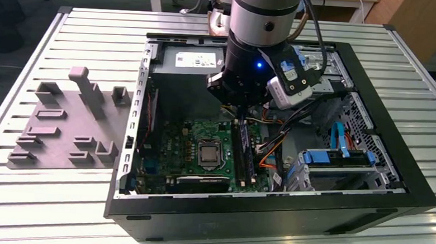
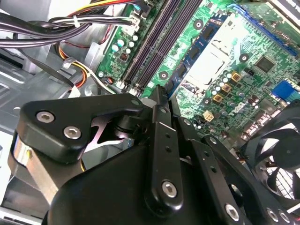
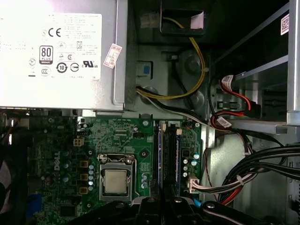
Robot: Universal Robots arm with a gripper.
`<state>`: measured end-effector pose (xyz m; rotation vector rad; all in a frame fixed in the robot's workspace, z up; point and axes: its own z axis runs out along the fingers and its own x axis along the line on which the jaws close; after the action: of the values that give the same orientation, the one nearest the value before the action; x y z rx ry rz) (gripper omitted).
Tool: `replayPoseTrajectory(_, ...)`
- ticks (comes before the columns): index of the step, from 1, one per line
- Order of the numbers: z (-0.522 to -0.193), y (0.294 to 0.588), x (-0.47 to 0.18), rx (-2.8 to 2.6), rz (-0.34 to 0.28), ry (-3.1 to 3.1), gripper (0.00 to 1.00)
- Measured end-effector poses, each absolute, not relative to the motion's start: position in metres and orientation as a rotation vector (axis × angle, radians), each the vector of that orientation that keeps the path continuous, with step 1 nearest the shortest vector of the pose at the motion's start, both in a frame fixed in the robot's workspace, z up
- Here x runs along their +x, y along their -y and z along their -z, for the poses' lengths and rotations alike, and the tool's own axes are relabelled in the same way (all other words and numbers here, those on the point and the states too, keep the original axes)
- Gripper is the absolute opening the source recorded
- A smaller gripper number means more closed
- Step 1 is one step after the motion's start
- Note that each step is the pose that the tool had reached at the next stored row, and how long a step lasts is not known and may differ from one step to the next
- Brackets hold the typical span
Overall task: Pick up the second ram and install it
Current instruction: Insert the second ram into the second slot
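Second ram: judged to be the long, dark stick that stands on edge among the memory slots of the green motherboard, directly beneath the gripper. In the exterior view it runs lengthwise beside the processor socket, on that view's right of it, and lies inside the open computer case on the slatted table.

Gripper: lowered into the case above the end of the slots nearer the power supply. In the second wrist view the gripper hangs close over the board, with the slots running away from it. The fingers are nearly closed; whether they are pinching the stick cannot be told from any view.

Progress: the pick-up appears complete, since the grey fixture plate at the exterior view's left carries no stick and the stick is already at the slots. The work therefore stands at the insertion stage. Whether the stick is fully seated, or merely resting in the mouth of its slot, cannot be told, and the latches at the slot ends are too small to read. Which of the slots holds it is likewise unclear.
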<state>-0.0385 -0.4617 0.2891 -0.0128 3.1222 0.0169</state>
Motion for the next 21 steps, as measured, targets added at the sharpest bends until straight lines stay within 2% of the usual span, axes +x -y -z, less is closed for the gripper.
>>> replayPoseTrajectory(21,-0.259,0.462,-0.037,0.007,-0.017,-3.123,0.14)
